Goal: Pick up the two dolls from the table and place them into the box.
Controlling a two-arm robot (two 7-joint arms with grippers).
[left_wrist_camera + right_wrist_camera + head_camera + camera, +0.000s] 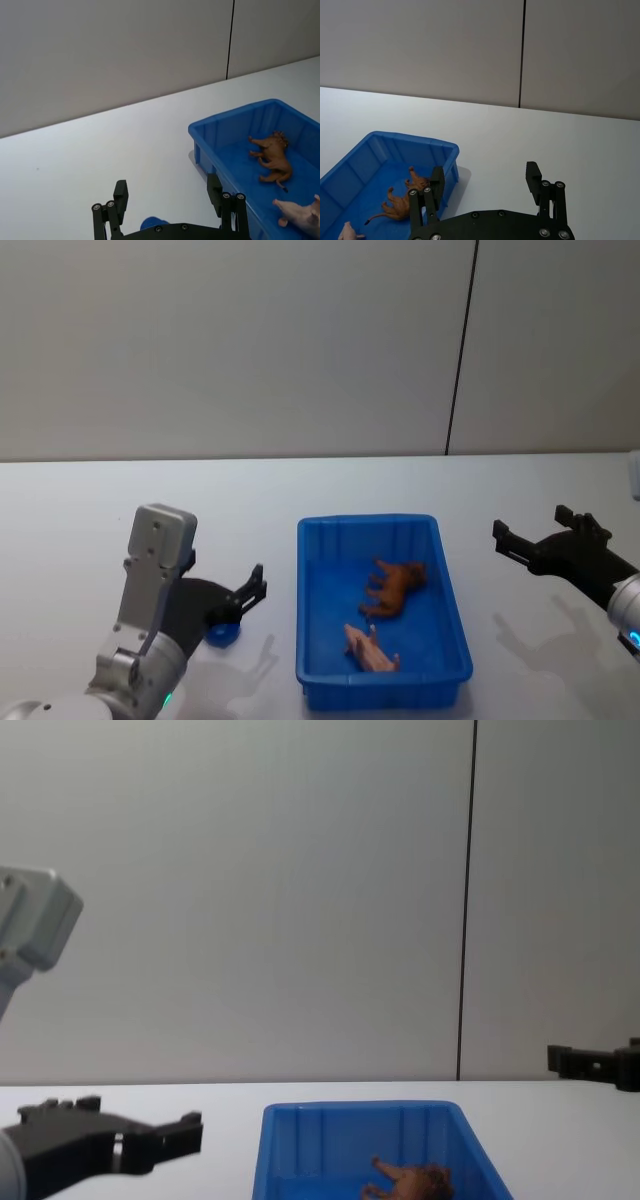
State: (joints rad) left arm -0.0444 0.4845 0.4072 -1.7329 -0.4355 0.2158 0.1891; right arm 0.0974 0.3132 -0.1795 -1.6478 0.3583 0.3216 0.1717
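Grey boxy left wrist housing [160,540], black jaws, silver screws [223,195], possibly teal lights [165,701]

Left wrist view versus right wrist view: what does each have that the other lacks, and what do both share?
Left wrist view, not the right: the left gripper, open, with the blue toy on the table under it. Right wrist view, not the left: the right gripper, open, over the table. Both: the box, holding the brown doll and a pink toy.
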